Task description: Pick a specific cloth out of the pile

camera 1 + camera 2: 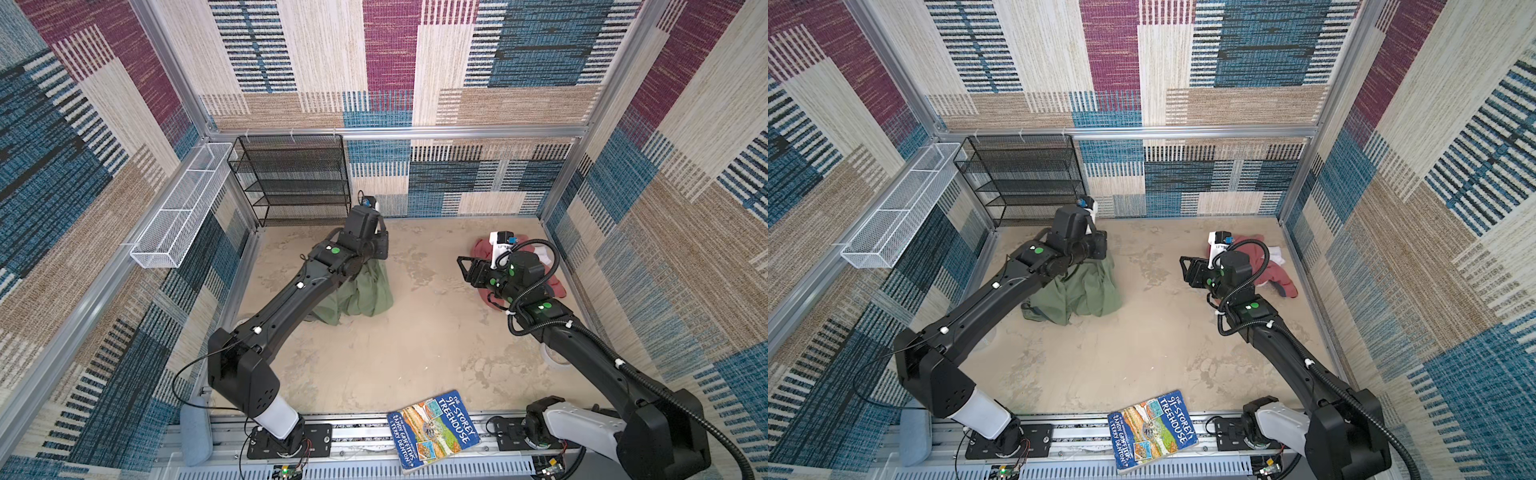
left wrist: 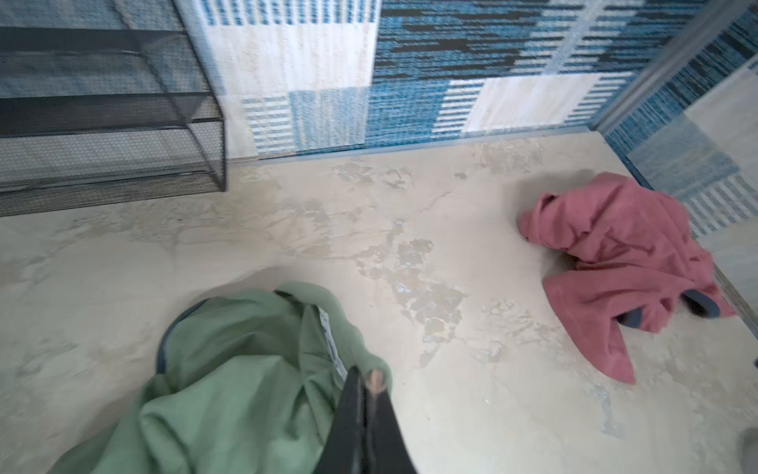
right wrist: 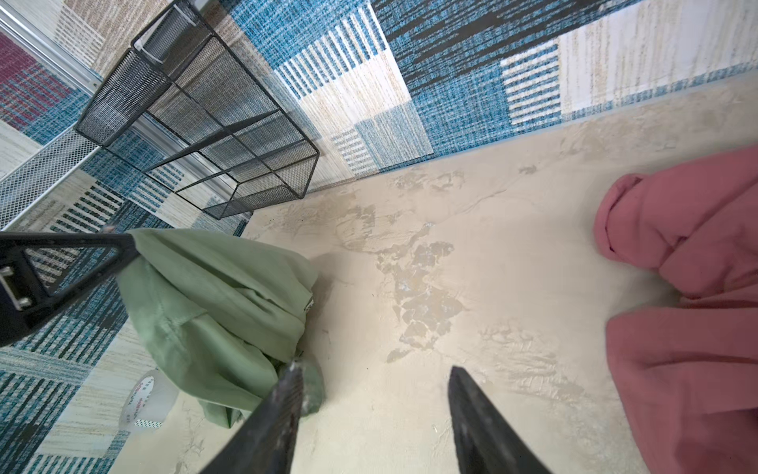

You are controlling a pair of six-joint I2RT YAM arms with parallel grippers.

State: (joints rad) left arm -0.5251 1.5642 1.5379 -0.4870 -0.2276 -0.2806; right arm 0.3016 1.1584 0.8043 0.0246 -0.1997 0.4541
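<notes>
Book (image 1: 432, 432), mesh rack (image 1: 291, 178), perhaps tape (image 3: 143, 400)

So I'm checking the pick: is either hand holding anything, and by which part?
The left hand is shut on the green shirt, pinching a bunched fold beside its white label. The right hand is open and empty.

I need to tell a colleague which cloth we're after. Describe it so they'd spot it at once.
Start at the black mesh shelf at the back. Just in front of it, the left gripper pinches the cloth, which hangs bunched beneath it. It is the only olive-green one, with a small white label; the red garment lies apart, far to the right.
</notes>
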